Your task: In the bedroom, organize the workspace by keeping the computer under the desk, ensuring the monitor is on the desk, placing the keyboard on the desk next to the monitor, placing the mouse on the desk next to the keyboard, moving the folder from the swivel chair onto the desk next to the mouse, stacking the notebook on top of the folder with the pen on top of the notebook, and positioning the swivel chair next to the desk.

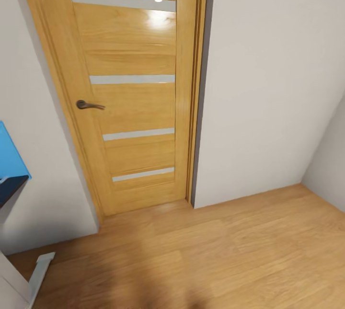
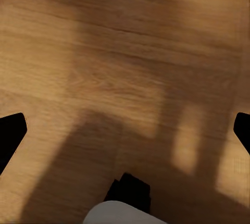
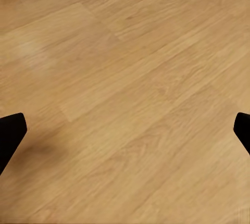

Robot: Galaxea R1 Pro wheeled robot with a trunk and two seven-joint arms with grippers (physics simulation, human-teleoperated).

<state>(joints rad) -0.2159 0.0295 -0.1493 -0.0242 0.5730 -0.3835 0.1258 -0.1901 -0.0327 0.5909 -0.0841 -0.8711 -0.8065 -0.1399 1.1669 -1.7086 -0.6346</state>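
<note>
I am in the bedroom, facing its wooden door [image 1: 132, 88] with frosted strips. A corner of the desk [image 1: 8, 188] juts in at the left edge of the head view, with its blue back panel [image 1: 10, 153] and a white leg [image 1: 40, 270]. My left gripper [image 2: 127, 133] hangs open over the plank floor, its black fingertips [image 2: 11, 135] far apart with nothing between them. My right gripper [image 3: 127, 133] is open too, over bare floor, with its fingertips [image 3: 11, 135] at the frame's sides.
The door is closed and has a dark lever handle [image 1: 88, 105]. Grey walls [image 1: 268, 84] meet in a corner at the right. Light wood floor [image 1: 215, 256] stretches ahead. A dark and white rounded part [image 2: 127, 206] shows below the left gripper.
</note>
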